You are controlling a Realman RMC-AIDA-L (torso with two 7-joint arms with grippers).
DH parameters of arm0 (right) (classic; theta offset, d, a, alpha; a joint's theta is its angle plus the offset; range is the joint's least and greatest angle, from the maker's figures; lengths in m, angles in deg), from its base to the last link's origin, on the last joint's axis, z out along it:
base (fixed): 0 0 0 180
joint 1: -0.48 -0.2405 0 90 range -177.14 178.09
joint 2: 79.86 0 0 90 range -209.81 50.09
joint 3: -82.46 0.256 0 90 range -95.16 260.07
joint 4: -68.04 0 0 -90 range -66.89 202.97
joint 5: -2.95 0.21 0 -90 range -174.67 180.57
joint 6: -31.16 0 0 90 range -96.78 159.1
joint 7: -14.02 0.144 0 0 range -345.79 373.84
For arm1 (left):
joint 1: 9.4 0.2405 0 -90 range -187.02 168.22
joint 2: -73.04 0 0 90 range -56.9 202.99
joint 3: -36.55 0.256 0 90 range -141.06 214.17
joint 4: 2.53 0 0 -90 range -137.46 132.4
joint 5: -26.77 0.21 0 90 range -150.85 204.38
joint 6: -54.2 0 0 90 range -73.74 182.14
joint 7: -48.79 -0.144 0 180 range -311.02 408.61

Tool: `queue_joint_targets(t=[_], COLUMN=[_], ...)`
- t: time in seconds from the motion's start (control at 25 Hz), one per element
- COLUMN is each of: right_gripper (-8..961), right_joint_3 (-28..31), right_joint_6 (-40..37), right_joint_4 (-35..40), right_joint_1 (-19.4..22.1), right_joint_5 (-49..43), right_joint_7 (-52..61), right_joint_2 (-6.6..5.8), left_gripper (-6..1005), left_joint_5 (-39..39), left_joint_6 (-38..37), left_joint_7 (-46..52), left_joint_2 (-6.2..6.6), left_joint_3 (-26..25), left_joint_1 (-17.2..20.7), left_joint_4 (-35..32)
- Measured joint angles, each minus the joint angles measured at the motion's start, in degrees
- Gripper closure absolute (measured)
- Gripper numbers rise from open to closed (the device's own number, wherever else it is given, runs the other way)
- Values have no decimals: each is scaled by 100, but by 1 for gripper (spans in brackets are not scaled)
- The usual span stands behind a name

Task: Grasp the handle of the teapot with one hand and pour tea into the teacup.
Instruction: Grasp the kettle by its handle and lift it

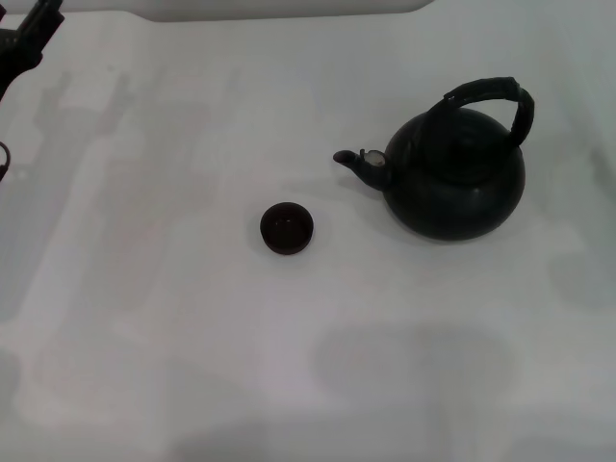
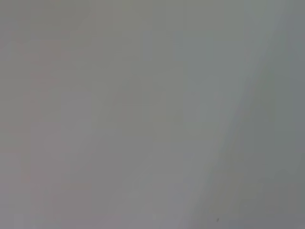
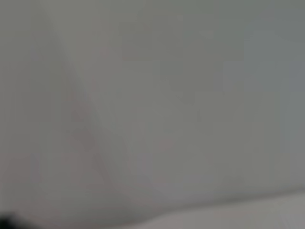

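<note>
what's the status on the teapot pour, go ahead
Left pincer parked far left, right arm out of view. Teapot upright, handle free, spout toward teacup. Nothing between them.

Kind of place: a bare robot test or demonstration bench, not a lived-in home or kitchen; its exact type cannot be told.
Surface: a plain white, smooth worktop (image 1: 192,366) fills nearly the whole head view, with only soft grey shadows on it.
Far edge: a pale rounded rim (image 1: 289,10) runs along the back; nothing of a room shows beyond it.
Staged items: only a large round matte-black teapot (image 1: 457,183) and a tiny dark glossy handleless teacup (image 1: 287,228), standing well apart.
Machinery: dark robot arm hardware (image 1: 24,43) at the far left corner.
Wrist views: only blank pale grey surface.
</note>
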Motion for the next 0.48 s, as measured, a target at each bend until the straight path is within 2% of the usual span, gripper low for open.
queue_joint_targets(t=[0.08, 0.16, 0.48], right_gripper=[127, 127, 126], right_joint_3=[-461, -771, -1057], right_joint_6=[121, 245, 336], right_joint_4=[7, 34, 74], right_joint_1=[67, 96, -141], right_joint_5=[0, 0, 0], right_joint_7=[80, 69, -67], right_joint_2=[-85, -94, 168], left_gripper=[109, 109, 110], left_joint_5=[-2, -5, -116], left_joint_6=[0, -4, 75], left_joint_7=[0, 10, 26], left_joint_2=[0, 1, -14], left_joint_3=[6, 6, 1], left_joint_1=[0, 1, 6], left_joint_4=[6, 9, 106])
